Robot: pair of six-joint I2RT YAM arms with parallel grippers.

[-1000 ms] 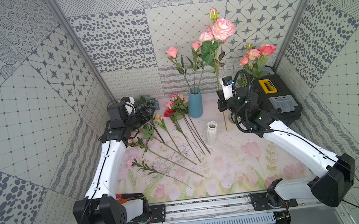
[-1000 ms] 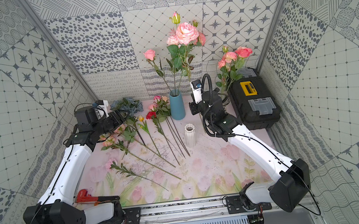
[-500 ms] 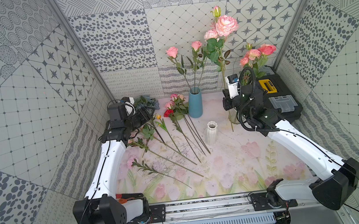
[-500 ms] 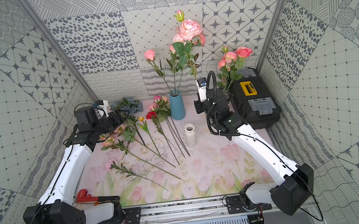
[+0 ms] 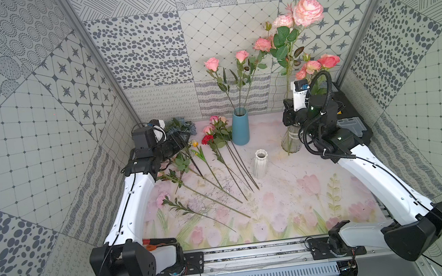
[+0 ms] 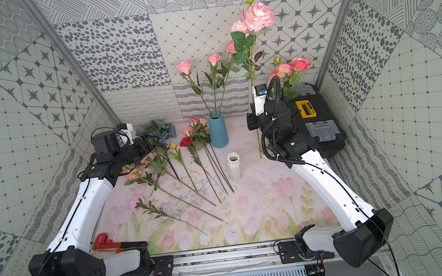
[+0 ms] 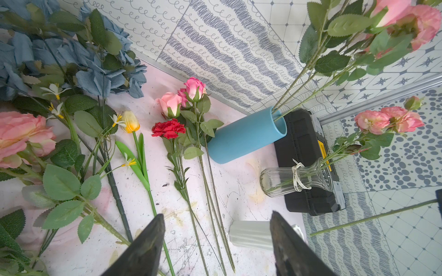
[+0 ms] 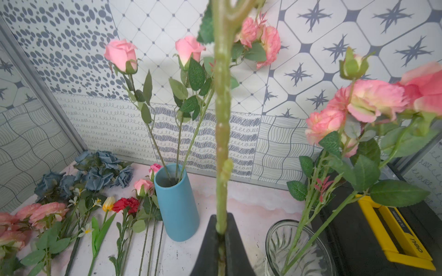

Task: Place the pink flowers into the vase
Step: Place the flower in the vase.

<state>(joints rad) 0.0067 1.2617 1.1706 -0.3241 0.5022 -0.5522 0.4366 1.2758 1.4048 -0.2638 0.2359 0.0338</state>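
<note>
Grey-patterned tile walls close in a desk with a pink floral top. At the back right, the right hand is clamped on the stem of a tall pink flower, held upright with its blooms high against the back wall. The stem hangs just beside the glass vase, seemingly outside its mouth, though the arm hides part of it. That glass vase holds a pink spray and stands against a black toolbox. A blue vase holds three pink roses. More pink flowers lie on the desk by the left hand, whose jaws stand wide over the stems, gripping nothing. A white ribbed vase stands mid-desk.
</note>
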